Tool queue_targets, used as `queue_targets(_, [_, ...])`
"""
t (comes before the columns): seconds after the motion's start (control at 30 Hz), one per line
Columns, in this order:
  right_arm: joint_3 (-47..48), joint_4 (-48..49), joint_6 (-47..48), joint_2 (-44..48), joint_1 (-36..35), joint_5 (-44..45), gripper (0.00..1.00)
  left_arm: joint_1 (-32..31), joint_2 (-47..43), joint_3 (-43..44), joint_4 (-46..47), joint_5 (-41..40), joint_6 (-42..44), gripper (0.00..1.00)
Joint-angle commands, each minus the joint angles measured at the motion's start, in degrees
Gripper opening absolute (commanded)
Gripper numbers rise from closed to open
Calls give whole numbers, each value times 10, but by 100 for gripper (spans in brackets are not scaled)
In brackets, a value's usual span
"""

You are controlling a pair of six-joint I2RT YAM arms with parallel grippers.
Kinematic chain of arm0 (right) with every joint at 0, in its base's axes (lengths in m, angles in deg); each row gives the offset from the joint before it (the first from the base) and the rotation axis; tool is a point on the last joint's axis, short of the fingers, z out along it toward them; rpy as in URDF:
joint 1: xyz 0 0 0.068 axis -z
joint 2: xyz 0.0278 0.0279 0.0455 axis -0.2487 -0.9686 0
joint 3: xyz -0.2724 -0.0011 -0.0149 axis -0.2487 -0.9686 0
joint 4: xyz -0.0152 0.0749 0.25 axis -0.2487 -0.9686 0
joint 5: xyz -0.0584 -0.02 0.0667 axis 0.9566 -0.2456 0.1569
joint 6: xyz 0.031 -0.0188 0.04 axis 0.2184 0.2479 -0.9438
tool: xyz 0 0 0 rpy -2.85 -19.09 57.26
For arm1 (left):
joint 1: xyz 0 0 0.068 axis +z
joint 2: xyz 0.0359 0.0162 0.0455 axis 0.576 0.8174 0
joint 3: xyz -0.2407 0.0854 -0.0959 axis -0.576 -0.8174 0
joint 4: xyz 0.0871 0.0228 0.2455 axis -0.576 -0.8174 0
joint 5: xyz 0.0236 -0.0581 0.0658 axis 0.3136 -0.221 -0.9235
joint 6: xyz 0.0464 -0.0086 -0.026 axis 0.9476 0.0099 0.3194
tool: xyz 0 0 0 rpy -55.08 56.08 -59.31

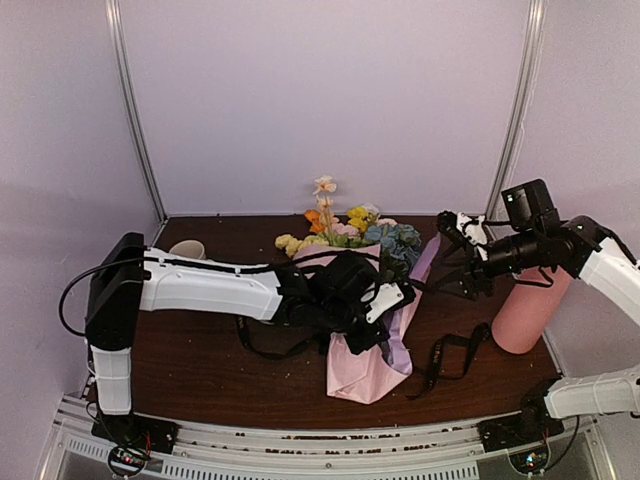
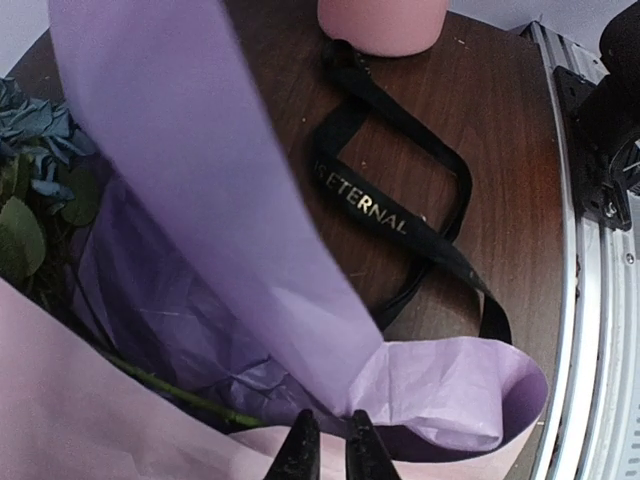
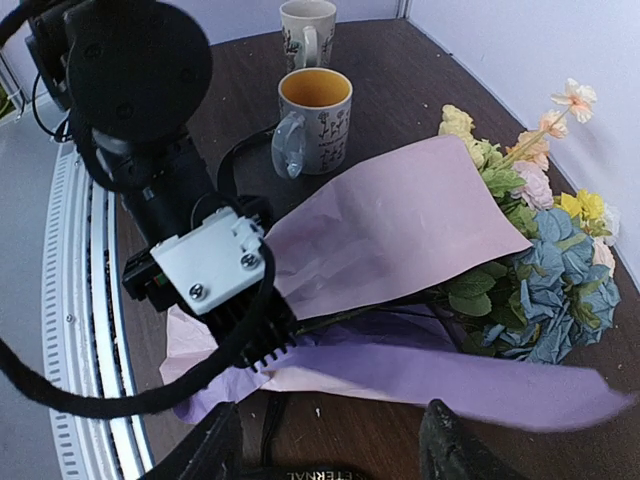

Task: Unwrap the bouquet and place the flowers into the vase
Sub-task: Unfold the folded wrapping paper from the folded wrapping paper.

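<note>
The bouquet lies on the table with its pink-lilac paper (image 1: 368, 365) spread loose and a lilac flap (image 2: 190, 170) lifted. The flowers (image 1: 352, 228) (image 3: 545, 270) point to the back, and a green stem (image 2: 170, 390) shows inside the wrap. My left gripper (image 1: 398, 300) (image 2: 334, 452) is slightly open at the edge of the lilac paper (image 3: 420, 380). Its black printed ribbon (image 2: 400, 215) (image 1: 450, 355) lies untied on the wood. My right gripper (image 1: 448, 258) (image 3: 335, 455) hovers open just right of the bouquet, holding nothing. The pink vase (image 1: 530, 305) (image 2: 380, 25) stands at the right.
Two white patterned mugs (image 3: 315, 120) (image 3: 308, 30) stand left of the bouquet; one mug (image 1: 187, 250) shows behind my left arm. A black strap (image 1: 270, 345) trails under the left arm. The table's front rail (image 2: 590, 300) runs close by.
</note>
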Motion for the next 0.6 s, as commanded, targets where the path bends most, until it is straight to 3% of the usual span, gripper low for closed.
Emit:
queue_targets(0.0, [19,-13,-26,8,48,-78,61,-13,53,66,24,36,17,13])
queue_targets(0.13, [-1,3,-28,7,50,-64,61,-23,109,136,7,49,2,17])
queue_targets(0.27, [-17,25,-34,-11,50,-55,60,-30,123,162,-29,24,4,30])
queue_targets(0.57, [-85,94,-45,-78,40,-34,55,-30,-88,5,-12,-111,0,44])
